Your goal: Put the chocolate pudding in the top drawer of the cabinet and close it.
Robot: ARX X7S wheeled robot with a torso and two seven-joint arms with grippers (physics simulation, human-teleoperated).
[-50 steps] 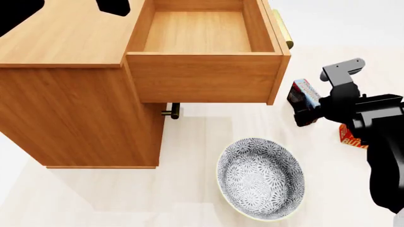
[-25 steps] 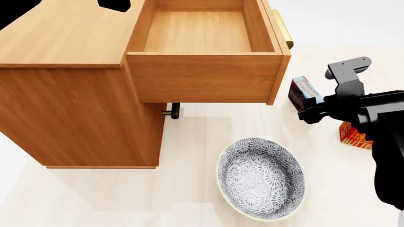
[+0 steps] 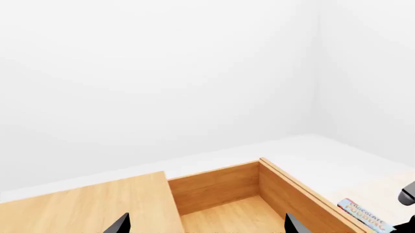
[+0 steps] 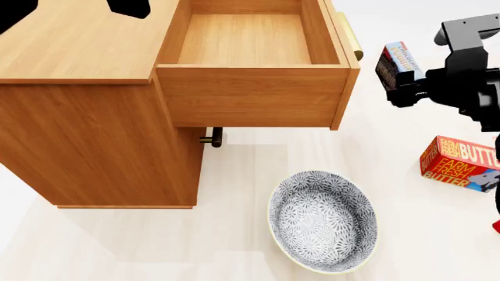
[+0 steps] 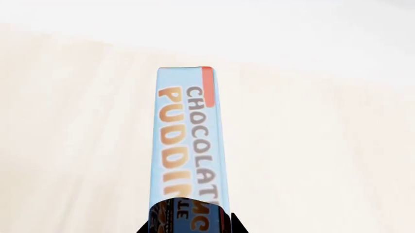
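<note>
The chocolate pudding (image 4: 400, 60), a thin box with a light blue edge, is held off the floor by my right gripper (image 4: 397, 81), just right of the open top drawer (image 4: 246, 40). In the right wrist view the pudding (image 5: 186, 141) sticks out between the closed fingers of the right gripper (image 5: 189, 226). The drawer is pulled out of the wooden cabinet (image 4: 86, 117) and is empty; its brass handle (image 4: 349, 36) faces the pudding. My left gripper (image 3: 206, 229) is open and empty above the cabinet top (image 3: 84, 213), looking into the drawer (image 3: 224, 213). The pudding (image 3: 360, 215) also shows there.
An orange-red butter box (image 4: 461, 161) lies on the floor at the right. A patterned grey bowl (image 4: 324, 220) sits on the floor in front of the drawer. A lower drawer's handle (image 4: 212, 138) shows under the open drawer.
My right gripper has lifted the pudding off the floor, up to the height of the drawer's front. The butter box is now uncovered. The drawer has not moved.
</note>
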